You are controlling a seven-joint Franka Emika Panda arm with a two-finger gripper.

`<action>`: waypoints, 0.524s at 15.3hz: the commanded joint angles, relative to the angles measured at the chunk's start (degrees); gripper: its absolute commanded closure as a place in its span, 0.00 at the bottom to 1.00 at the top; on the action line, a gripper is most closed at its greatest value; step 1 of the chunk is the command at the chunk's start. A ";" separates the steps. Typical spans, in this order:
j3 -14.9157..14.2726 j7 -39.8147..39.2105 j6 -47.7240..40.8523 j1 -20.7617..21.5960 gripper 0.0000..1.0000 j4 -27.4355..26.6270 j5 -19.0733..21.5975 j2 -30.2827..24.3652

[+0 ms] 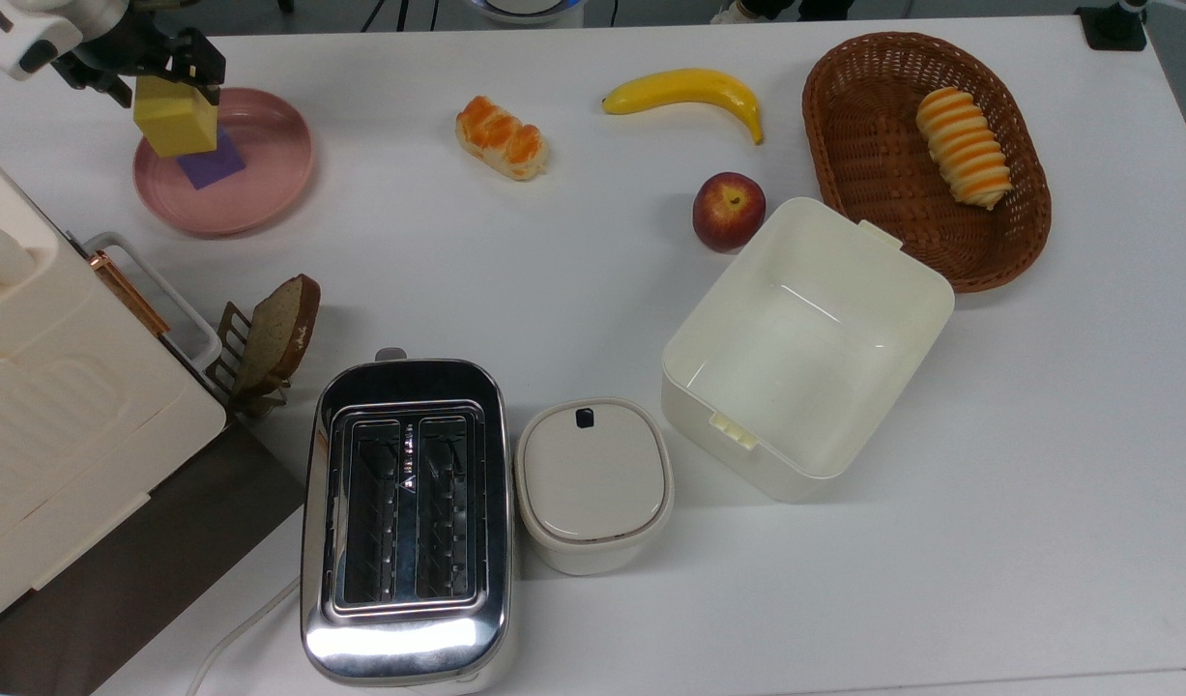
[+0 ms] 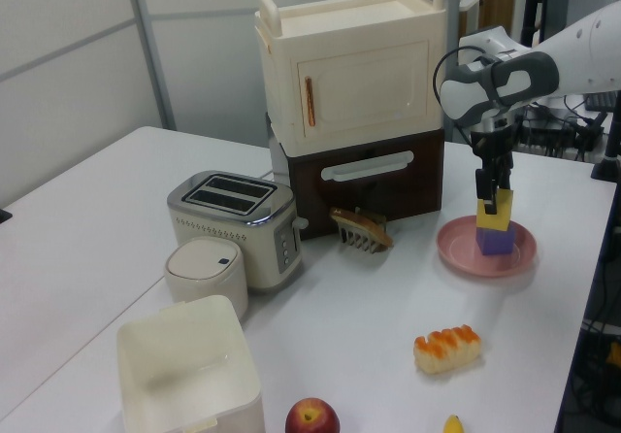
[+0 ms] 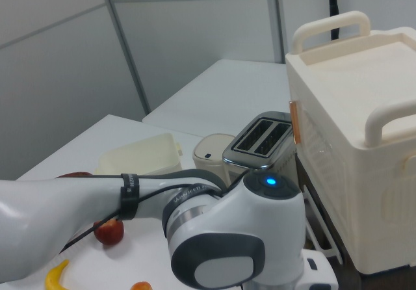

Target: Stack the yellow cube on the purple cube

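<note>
Placement step, near done. Tool is open around the yellow cube, which sits on the purple cube in the pink plate at the counter's 10 o'clock in the top view. Judgement: confirm full contact and square edges, then lift straight up. Left view shows the stacked faces meeting; top view shows purple protruding toward 5 o'clock, hinting at offset.

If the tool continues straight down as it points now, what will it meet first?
The tool, open around the yellow cube, would probably press it onto the purple cube on the pink plate; they look already touching.
</note>
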 commanded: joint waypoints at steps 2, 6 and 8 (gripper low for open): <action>1.10 10.94 -3.53 3.97 0.00 4.27 1.20 -3.86; 8.72 22.81 -5.29 4.07 0.00 9.29 1.20 -5.54; 13.21 29.05 -5.29 4.24 0.00 9.47 0.42 -5.97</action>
